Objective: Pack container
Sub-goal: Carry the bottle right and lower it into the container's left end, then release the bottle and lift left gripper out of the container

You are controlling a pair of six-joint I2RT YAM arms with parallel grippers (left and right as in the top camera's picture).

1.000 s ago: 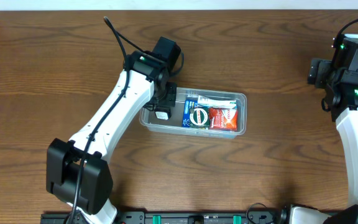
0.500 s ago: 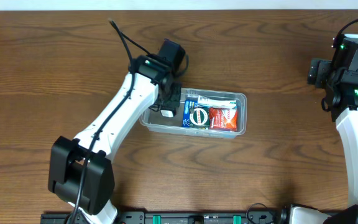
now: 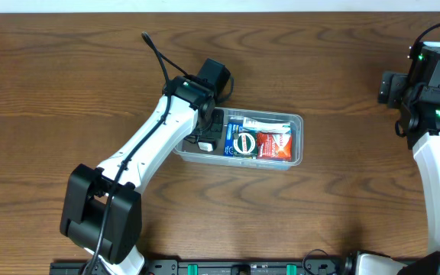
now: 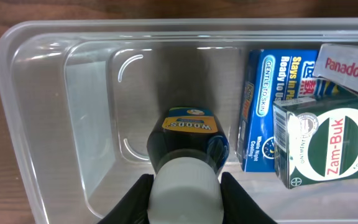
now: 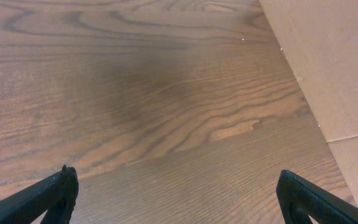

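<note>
The clear plastic container (image 3: 298,122) sits mid-table; its rim also shows in the left wrist view (image 4: 17,99). Inside lie a blue box (image 4: 263,106), a green Zam-Buk box (image 4: 328,146), a white Panadol box (image 4: 350,68) and a red packet (image 3: 274,144). My left gripper (image 4: 185,199) is shut on a dark Woods bottle with a white cap (image 4: 188,134), held over the container's bare left part, next to the blue box. My right gripper (image 5: 176,196) is open and empty, far right, over bare wood.
The wooden table (image 3: 342,214) surrounds the container. A cardboard surface (image 5: 334,68) lies at the right edge in the right wrist view. The right arm (image 3: 434,99) stays at the table's far right.
My left arm has moved right and slightly down, carrying the bottle further over the container's left part. The right arm has not moved.
</note>
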